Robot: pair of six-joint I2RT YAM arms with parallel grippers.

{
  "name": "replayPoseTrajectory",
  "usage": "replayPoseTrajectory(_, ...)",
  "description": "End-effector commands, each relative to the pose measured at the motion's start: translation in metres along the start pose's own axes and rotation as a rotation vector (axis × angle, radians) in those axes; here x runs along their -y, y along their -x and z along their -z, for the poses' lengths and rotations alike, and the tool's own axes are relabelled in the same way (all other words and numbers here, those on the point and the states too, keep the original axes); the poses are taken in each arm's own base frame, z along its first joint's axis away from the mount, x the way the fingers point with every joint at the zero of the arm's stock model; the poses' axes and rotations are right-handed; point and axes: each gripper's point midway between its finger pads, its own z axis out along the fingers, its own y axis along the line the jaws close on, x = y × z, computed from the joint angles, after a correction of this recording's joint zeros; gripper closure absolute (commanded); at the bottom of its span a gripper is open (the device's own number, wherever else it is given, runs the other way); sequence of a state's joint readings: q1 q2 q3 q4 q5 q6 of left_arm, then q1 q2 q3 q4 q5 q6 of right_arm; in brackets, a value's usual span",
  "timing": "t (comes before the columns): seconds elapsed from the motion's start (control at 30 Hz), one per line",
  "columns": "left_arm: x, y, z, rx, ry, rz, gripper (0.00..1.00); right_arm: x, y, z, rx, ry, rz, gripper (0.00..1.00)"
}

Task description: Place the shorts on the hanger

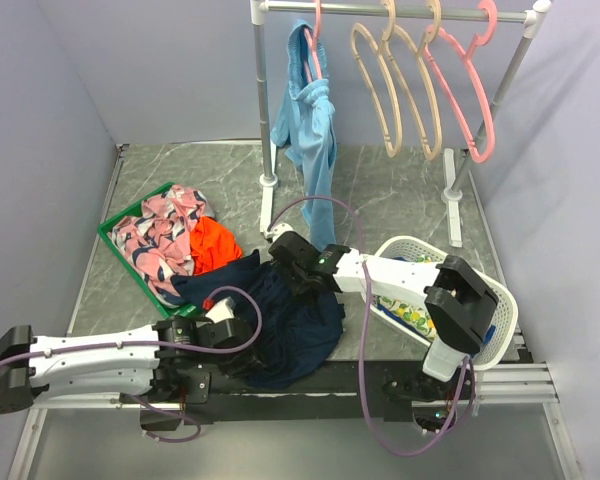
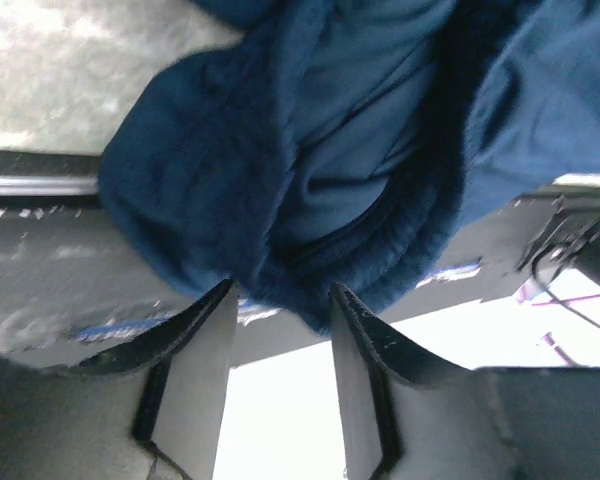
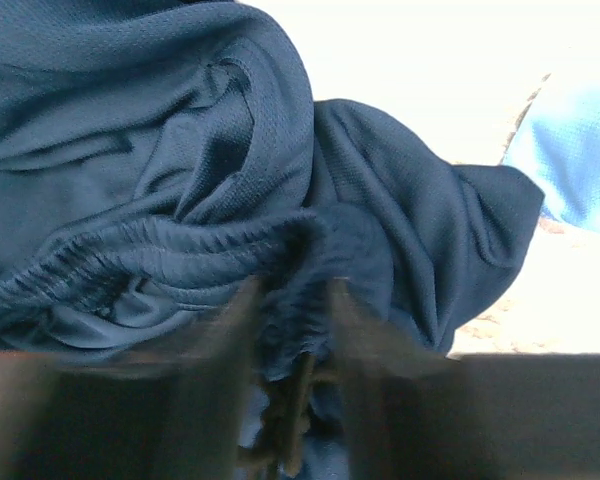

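Nearest the bases, the left gripper (image 2: 280, 296) is lying low at the front edge of the table (image 1: 400, 190). Its two fingers (image 2: 205, 325) are closing on a thick fold of elastic waistband on the shorts (image 1: 295, 320). The single pair of navy shorts is lying crumpled on the near middle of the table. Its front part is drooping over the edge beside the left gripper.

Just beyond, the right arm is reaching in from the right. The right gripper (image 1: 286, 256) is sitting on the far edge of the shorts. In the right wrist view its fingers (image 3: 225, 320) are standing partly open, closing on a bunched ridge of the waistband between them.

Two baskets are flanking the shorts. A green basket (image 1: 130, 210) on the left is holding a heap of pink-and-navy patterned clothes (image 1: 160, 235) and one orange garment (image 1: 215, 245), which is touching the shorts' far left corner. A white basket (image 1: 500, 310) on the right is sitting under the right arm. Something yellow is showing inside it, too hidden to name.

Farthest back, one clothes rack (image 1: 263, 100) is carrying four hangers. One pink hanger (image 1: 317, 45) is holding a light-blue garment (image 1: 310, 120). Next come a beige hanger (image 1: 390, 150), a second beige hanger (image 1: 433, 153) just beside it, and a second pink hanger (image 1: 480, 152). These last three are hanging bare, well apart from the shorts.
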State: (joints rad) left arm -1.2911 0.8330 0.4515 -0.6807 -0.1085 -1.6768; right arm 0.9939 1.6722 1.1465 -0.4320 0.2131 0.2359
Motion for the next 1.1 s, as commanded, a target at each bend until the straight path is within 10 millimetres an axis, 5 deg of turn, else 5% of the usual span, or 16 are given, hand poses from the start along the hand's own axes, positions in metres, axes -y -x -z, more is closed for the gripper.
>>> replayPoseTrajectory(0.0,0.019,0.018,-0.009,0.113,-0.068,0.044,0.65,0.002,0.008,0.002,0.024,-0.009,-0.035,0.79)
replayPoseTrajectory(0.13,0.028,0.071,0.014,0.35,-0.076,-0.026,0.83,0.019,0.027,0.037,0.116,-0.078,-0.147,1.0)
replayPoseTrajectory(0.23,0.049,0.109,0.054,0.482,-0.174,-0.036,0.99,0.034,0.053,0.085,0.24,-0.098,-0.263,1.0)
replayPoseTrajectory(0.43,0.101,0.184,0.175,0.8,-0.194,-0.197,0.99,0.072,0.086,0.186,0.495,-0.132,-0.469,1.0)
replayPoseTrajectory(0.47,0.125,0.197,0.221,0.877,-0.244,-0.237,0.99,0.078,0.09,0.208,0.548,-0.121,-0.503,1.0)
replayPoseTrajectory(0.53,0.158,0.208,0.249,0.925,-0.263,-0.331,0.99,0.092,0.099,0.243,0.623,-0.132,-0.559,1.0)
replayPoseTrajectory(0.57,0.178,0.215,0.294,0.995,-0.319,-0.358,0.99,0.099,0.102,0.265,0.67,-0.122,-0.586,1.0)
replayPoseTrajectory(0.63,0.209,0.221,0.307,1.006,-0.336,-0.436,0.99,0.11,0.11,0.3,0.747,-0.115,-0.633,1.0)
replayPoseTrajectory(0.67,0.225,0.225,0.346,1.063,-0.393,-0.449,0.99,0.116,0.111,0.316,0.782,-0.108,-0.651,1.0)
replayPoseTrajectory(0.73,0.252,0.232,0.353,1.06,-0.408,-0.502,0.99,0.119,0.118,0.344,0.834,-0.064,-0.678,1.0)
replayPoseTrajectory(0.77,0.266,0.232,0.388,1.098,-0.483,-0.515,0.99,0.119,0.12,0.355,0.856,-0.041,-0.69,1.0)
replayPoseTrajectory(0.83,0.29,0.235,0.389,1.069,-0.522,-0.571,0.99,0.115,0.127,0.376,0.89,0.031,-0.697,1.0)
replayPoseTrajectory(0.87,0.298,0.233,0.411,1.071,-0.592,-0.578,0.99,0.113,0.129,0.381,0.899,0.048,-0.7,1.0)
replayPoseTrajectory(0.97,0.302,0.245,0.37,0.955,-0.557,-0.584,0.99,0.105,0.13,0.378,0.885,0.092,-0.696,1.0)
replayPoseTrajectory(1.03,0.294,0.242,0.358,0.922,-0.587,-0.595,0.99,0.096,0.122,0.348,0.833,0.091,-0.692,1.0)
replayPoseTrajectory(1.07,0.273,0.254,0.312,0.856,-0.511,-0.558,0.99,0.092,0.118,0.338,0.817,0.105,-0.691,1.0)
